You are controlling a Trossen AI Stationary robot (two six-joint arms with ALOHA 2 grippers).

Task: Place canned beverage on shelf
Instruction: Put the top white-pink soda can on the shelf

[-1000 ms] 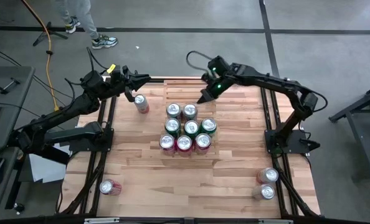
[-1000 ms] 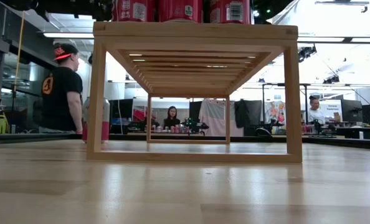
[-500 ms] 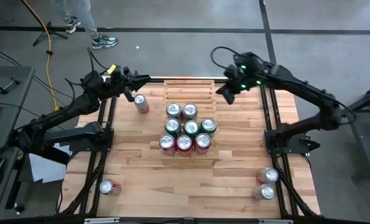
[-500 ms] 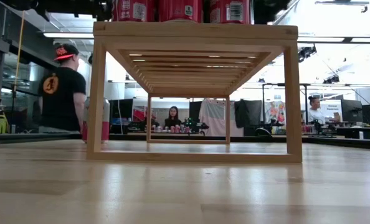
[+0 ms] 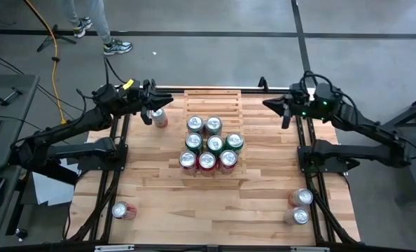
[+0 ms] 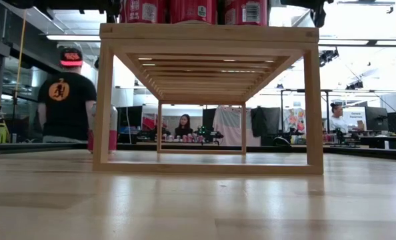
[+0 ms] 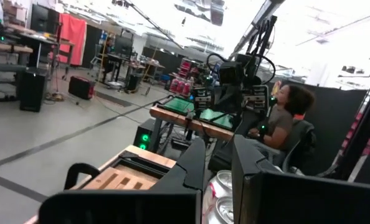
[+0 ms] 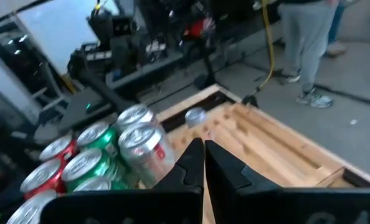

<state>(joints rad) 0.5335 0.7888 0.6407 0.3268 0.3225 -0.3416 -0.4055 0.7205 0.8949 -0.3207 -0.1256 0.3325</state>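
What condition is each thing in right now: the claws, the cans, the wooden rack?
Left claw: shut, empty, beside the lone can.
Right claw: shut, empty, at the table's right edge.
Lone can: upright on the table.
Shelf: eight cans upright, back slats bare.
Can near the front-left corner: upright.

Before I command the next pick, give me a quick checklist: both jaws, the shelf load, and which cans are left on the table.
1. Left gripper free: ok, jaws shut, empty, beside the red can at the back left.
2. Right gripper free: ok, jaws shut, empty, near the table's right edge.
3. Shelf load: ok, eight cans upright, back slats bare.
4. Spare cans: ok, two front right, one front left.
5. Back-left can upright: ok.
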